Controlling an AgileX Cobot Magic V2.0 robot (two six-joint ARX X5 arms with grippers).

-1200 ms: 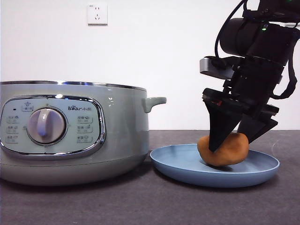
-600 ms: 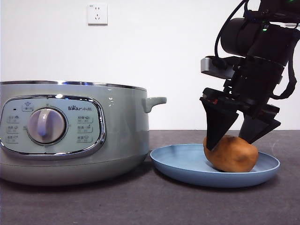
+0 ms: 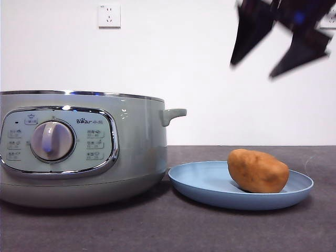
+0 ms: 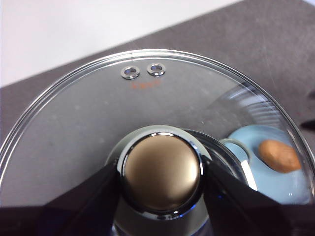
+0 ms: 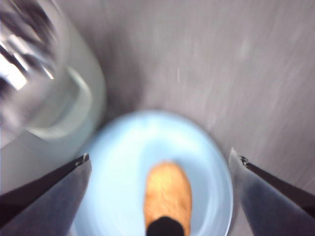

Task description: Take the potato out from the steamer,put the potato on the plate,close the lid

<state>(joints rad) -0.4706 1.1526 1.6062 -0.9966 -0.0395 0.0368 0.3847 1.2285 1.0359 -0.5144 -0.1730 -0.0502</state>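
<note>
now the oval orange-brown potato (image 3: 258, 170) lies on its side in the shallow light-blue plate (image 3: 205, 184), just right of the lidless pale-green steamer (image 3: 131, 142). high above it the right gripper (image 3: 278, 44) hangs blurred, jaws spread wide and empty. the left gripper (image 4: 161, 173) is clamped on the round knob of the domed glass lid (image 4: 88, 118).

Front view low, level, near; wrist views look down; all share plate (image 3: 210, 186).
</note>
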